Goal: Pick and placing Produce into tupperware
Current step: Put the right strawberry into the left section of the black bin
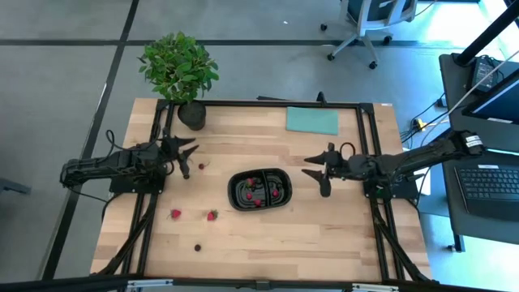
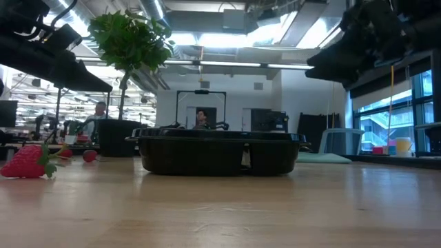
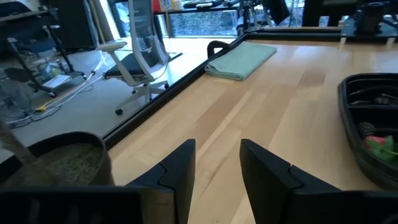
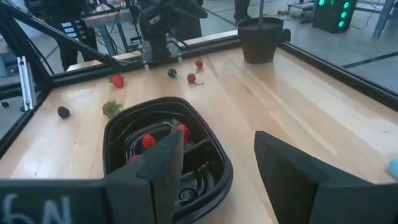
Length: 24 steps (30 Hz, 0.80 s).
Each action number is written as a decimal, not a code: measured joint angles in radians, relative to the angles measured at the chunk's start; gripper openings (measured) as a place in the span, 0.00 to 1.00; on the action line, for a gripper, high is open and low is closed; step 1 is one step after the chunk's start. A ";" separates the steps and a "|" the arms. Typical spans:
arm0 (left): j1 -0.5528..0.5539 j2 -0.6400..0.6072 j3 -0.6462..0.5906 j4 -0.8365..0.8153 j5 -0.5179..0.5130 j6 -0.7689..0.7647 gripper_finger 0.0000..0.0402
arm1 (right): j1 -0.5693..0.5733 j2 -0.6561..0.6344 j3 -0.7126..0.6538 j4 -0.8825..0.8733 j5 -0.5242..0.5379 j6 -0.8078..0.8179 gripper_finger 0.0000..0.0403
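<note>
Both grippers, left point(image 1: 187, 160) and right point(image 1: 318, 171), hang open and empty beside the tupperware point(image 1: 233, 193), which holds several red Produce point(image 1: 250, 182) pieces.

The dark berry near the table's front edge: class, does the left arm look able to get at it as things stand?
Probably yes. The dark berry lies alone on bare wood on the left arm's side; the left pincer hangs open and empty, and nothing stands between them. The strawberries lie off that path.
</note>
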 joint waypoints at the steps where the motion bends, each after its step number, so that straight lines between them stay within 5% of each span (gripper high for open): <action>1: 0.000 0.000 0.000 0.001 0.009 0.000 0.30 | 0.000 -0.003 0.000 0.000 0.000 0.000 0.50; 14: 0.000 0.000 0.000 0.024 0.103 0.067 0.58 | 0.000 -0.004 0.026 0.052 0.001 -0.065 0.50; 24: 0.000 0.000 0.000 0.035 0.151 -0.001 0.59 | 0.000 -0.001 0.026 0.038 0.001 -0.084 0.50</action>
